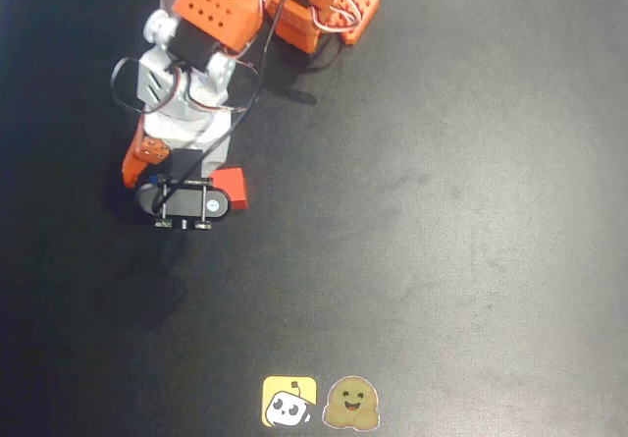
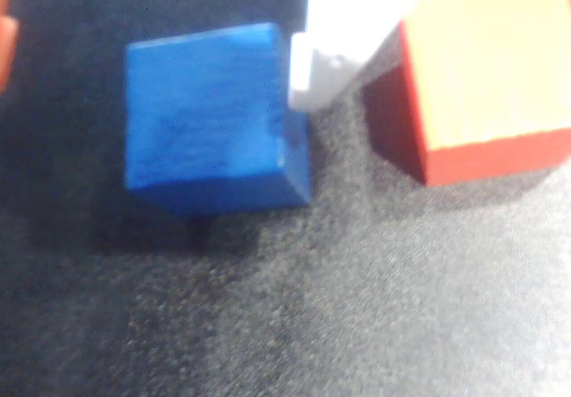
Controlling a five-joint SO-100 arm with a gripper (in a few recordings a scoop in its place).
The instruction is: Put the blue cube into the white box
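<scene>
The blue cube (image 2: pixel 214 120) rests on the black table in the wrist view. My gripper (image 2: pixel 156 71) is open and straddles it. The white finger (image 2: pixel 343 36) stands against the cube's right edge, and the orange finger (image 2: pixel 6 49) is at the left edge of the picture, apart from the cube. From overhead, my gripper (image 1: pixel 172 167) points down at the left of the table, and the arm hides the blue cube. The white box is out of view.
A red cube (image 2: pixel 491 67) (image 1: pixel 231 187) sits just right of the white finger, a narrow gap from the blue cube. The arm's orange base (image 1: pixel 324 5) is at the top. Two stickers (image 1: pixel 319 403) lie at the table's front edge.
</scene>
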